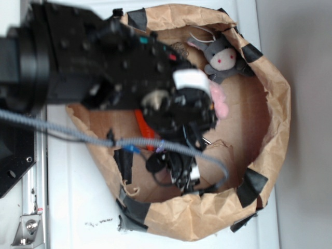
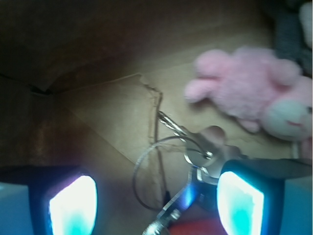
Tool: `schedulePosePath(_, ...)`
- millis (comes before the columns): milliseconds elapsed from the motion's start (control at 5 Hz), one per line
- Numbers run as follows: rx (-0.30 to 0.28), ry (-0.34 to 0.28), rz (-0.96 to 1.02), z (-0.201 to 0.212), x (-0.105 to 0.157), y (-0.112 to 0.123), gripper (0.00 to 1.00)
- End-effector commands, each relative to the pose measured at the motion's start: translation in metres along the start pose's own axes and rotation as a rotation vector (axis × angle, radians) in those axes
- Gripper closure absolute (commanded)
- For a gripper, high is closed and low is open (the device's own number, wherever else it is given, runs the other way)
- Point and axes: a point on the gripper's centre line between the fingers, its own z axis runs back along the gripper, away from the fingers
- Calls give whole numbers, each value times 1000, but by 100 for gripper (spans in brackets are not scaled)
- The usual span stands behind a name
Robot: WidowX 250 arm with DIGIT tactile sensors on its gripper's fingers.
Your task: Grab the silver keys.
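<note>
Glowing at the bottom edge of the wrist view, the two fingertips (image 2: 73, 205) of the gripper (image 2: 156, 205) stand spread apart, with a wide gap between them and nothing pinched. In the exterior view the black arm (image 1: 104, 57) reaches in from the left over a big brown paper bag (image 1: 277, 109) that lies on a white table (image 1: 78, 207), its rim patched with black tape (image 1: 251, 187). The gripper (image 1: 194, 116) hangs low inside the bag, and a grey cable (image 1: 78, 135) crosses in front of the arm.

On the bag's floor a pink plush animal (image 2: 254, 95) lies to the far right in the wrist view, well apart from the fingertips. A grey plush animal (image 1: 220, 59) with a pale face rests against the bag's far wall. An orange carrot (image 1: 144, 129) shows partly beneath the arm.

Smallest are the silver keys (image 2: 203, 156), lying on the bag floor on thin wire rings, between the fingertips and just beside the right one, with one wire loop reaching left into the gap.
</note>
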Motion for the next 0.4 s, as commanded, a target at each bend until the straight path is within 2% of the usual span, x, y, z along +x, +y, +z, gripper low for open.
schedulePosePath(0, 3, 2, -62, -35, 17, -15, 0)
schedulePosePath(200, -11, 14, -43, -36, 15, -11, 100)
